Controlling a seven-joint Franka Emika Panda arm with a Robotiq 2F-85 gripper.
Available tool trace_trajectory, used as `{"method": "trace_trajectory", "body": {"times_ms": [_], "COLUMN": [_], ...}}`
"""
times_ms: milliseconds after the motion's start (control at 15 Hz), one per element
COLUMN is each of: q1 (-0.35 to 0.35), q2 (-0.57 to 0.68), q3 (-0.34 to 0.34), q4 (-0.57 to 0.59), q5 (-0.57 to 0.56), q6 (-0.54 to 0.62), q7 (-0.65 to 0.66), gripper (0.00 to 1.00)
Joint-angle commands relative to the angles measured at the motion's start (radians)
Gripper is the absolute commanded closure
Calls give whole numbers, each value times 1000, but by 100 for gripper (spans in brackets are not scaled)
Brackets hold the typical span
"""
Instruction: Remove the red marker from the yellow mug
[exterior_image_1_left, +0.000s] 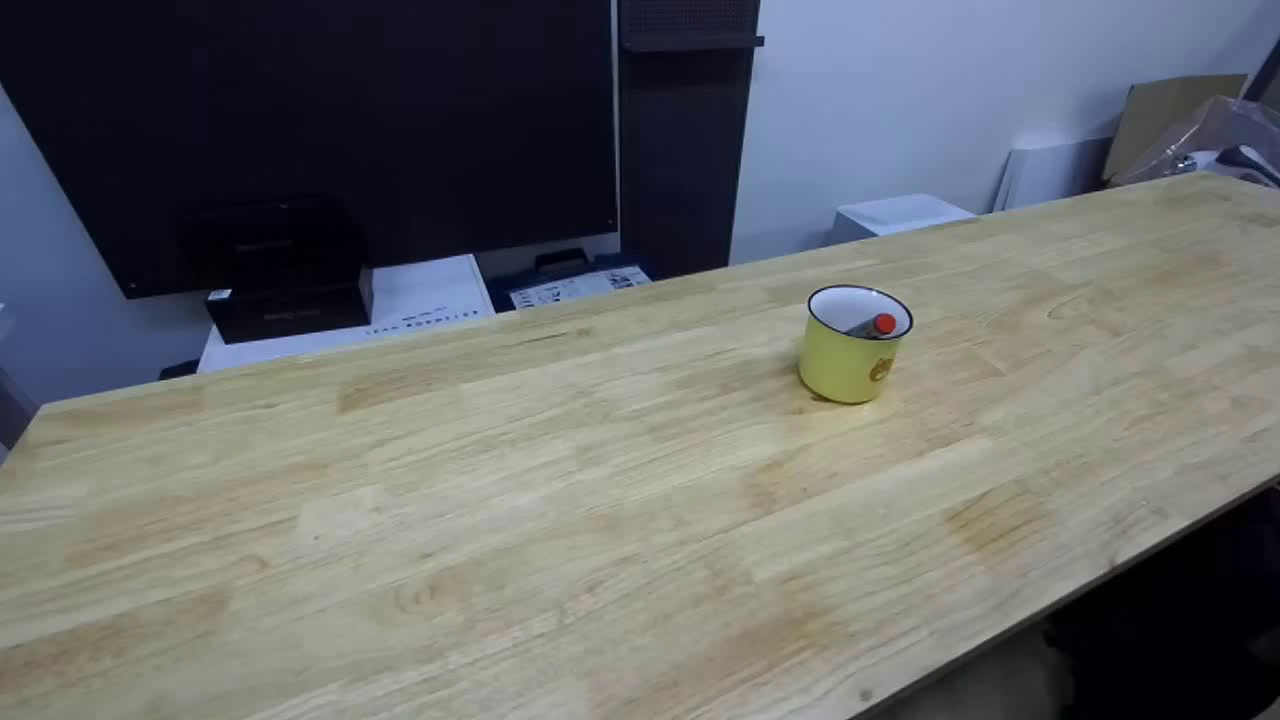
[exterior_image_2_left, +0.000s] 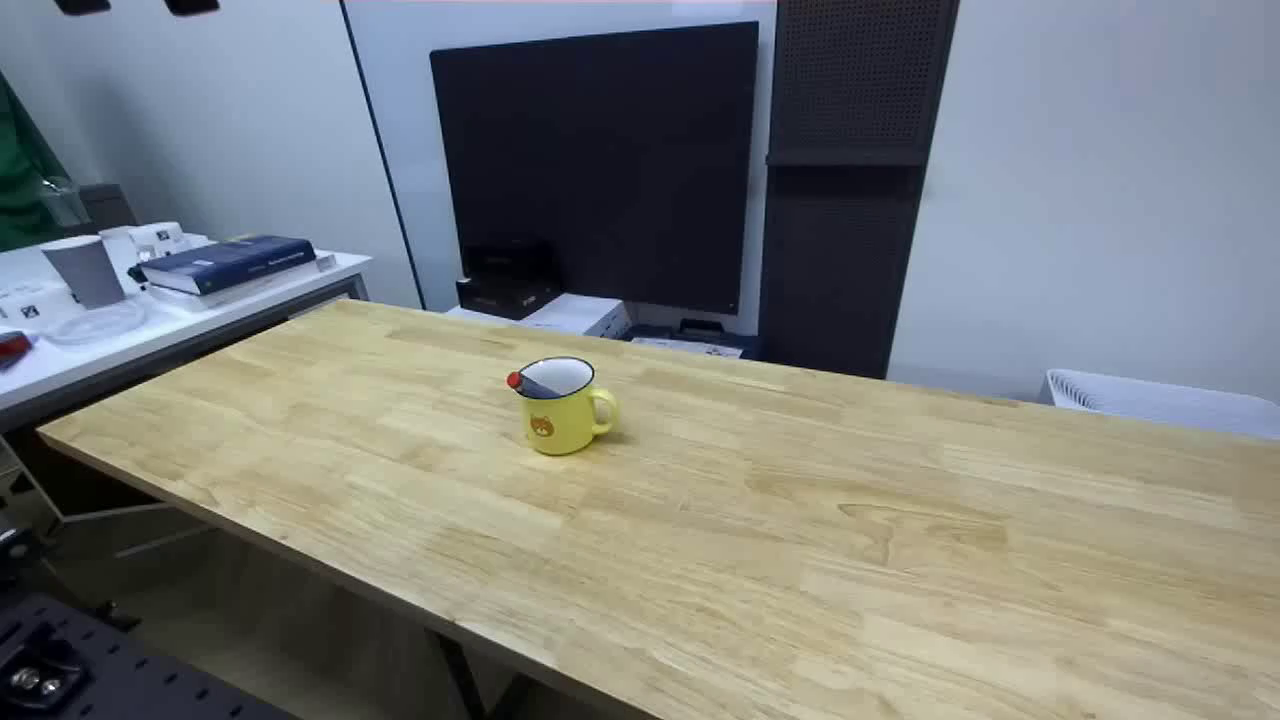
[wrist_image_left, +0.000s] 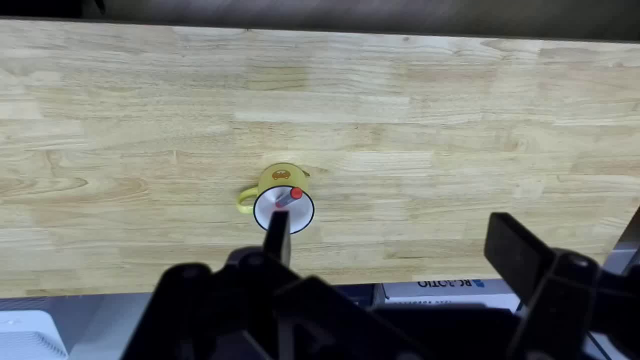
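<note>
The yellow mug (exterior_image_1_left: 840, 368) stands upright on the wooden table and shows in both exterior views (exterior_image_2_left: 568, 424). The red marker (exterior_image_1_left: 880, 325) leans inside the mug, its red end at the rim and its grey body against the white inside; it also shows in an exterior view (exterior_image_2_left: 537, 387). In the wrist view the marker (wrist_image_left: 289, 197) lies across the inside of the mug (wrist_image_left: 299, 216), and one finger covers part of the rim. My gripper (wrist_image_left: 390, 225) is open and empty, well above the table. Its fingertips (exterior_image_2_left: 137, 6) show at the top edge in an exterior view.
The wooden table (exterior_image_1_left: 450, 520) has its edges in view. Boxes (exterior_image_1_left: 430, 290) stand below its far edge, near a black screen (exterior_image_1_left: 310, 130). A side desk (exterior_image_2_left: 330, 270) with a blue book (exterior_image_2_left: 228, 262) and a grey cup (exterior_image_2_left: 85, 270) stands beyond the table's end.
</note>
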Motion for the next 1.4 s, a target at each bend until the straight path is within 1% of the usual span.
{"method": "trace_trajectory", "body": {"times_ms": [0, 600, 800, 933, 1133, 1333], "q1": [-2, -2, -41, -72, -120, -156], "q2": [2, 5, 64, 140, 329, 524], "q3": [1, 1, -13, -31, -49, -45], "q4": [3, 2, 2, 1, 13, 35], "q5": [1, 1, -48, -92, -159, -214], "q6": [-4, -4, 115, 242, 452, 601], "q7": [-2, -2, -26, -47, -73, -79], "gripper": [0, 0, 0, 0, 0, 0]}}
